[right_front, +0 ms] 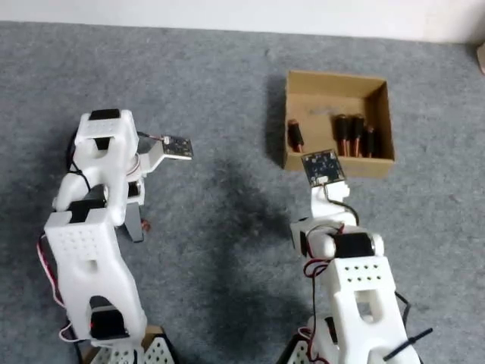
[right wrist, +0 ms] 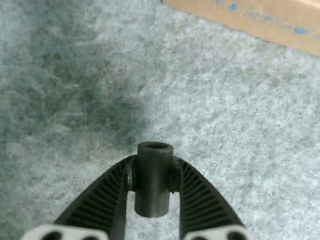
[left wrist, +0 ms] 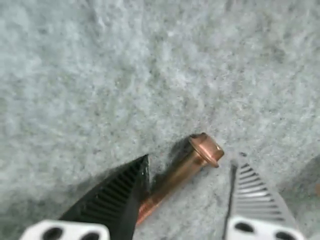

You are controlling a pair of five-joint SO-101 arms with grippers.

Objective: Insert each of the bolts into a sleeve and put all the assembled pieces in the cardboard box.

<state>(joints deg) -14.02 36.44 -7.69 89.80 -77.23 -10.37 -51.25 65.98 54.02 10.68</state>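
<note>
The left arm (right_front: 95, 250) is folded down over the near left part of the carpet (right_front: 227, 227), with the left gripper (left wrist: 192, 159) spread open and its tips at the carpet. A copper bolt (left wrist: 182, 172) is seen lying between the tips, its flanged head free and its shank against the dark finger (left wrist: 120, 195). The right arm (right_front: 360, 288) is pointed at the box (right_front: 333, 87), which is set in the far right part of the carpet. The right gripper (right wrist: 154, 172) is clamped on a black sleeve (right wrist: 153, 185), held upright just short of the box's near wall, its open end showing. Several assembled pieces (right_front: 355, 136) are laid inside the box.
</note>
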